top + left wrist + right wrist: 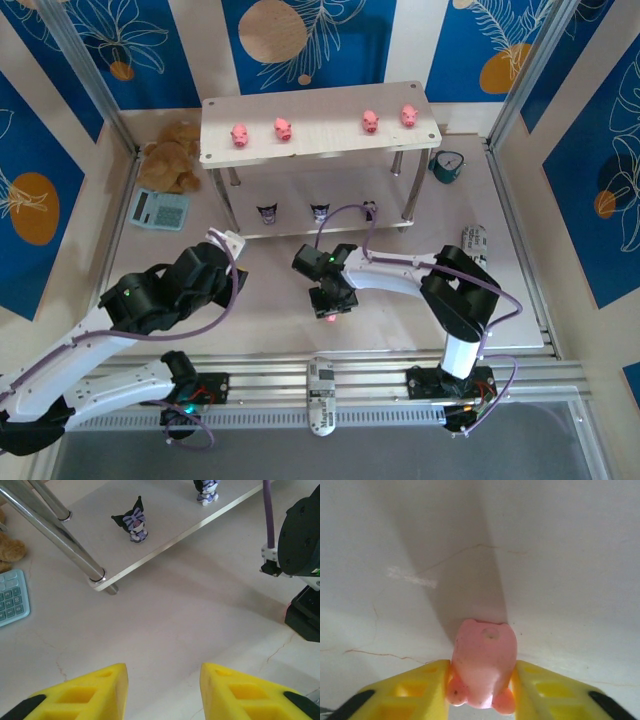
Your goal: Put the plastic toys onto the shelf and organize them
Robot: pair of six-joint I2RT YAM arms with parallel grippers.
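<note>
- The right fingers [415, 690], yellow, are clamped on a pink pig [482, 665], with one finger pressed against each of its sides.
- Beyond the pig is the pale table [560, 555], marked with fine cracks. It is not possible to tell whether the pig touches it.
- The left fingers [85, 695], also yellow, stand apart with nothing between them, over bare table.
- At 12 o'clock from the left fingers, a dark figurine [134, 522] with a white face stands upright on the lower board of the shelf [165, 515].
- A second figurine [206, 491] stands on the same board at 1 o'clock, cut off by the picture's top edge.
- Seen from above, the held pig is near the middle of the table, at 6 o'clock from the shelf and well apart from it.
- Four more pigs [283, 129] stand in a row along the shelf's top board, two toward each end.
- A brown plush bear [175, 155] sits at the shelf's 9 o'clock.
- A teal calculator [160, 208] lies at its 8 o'clock.
- A small teal alarm clock [447, 165] sits at its 3 o'clock.
</note>
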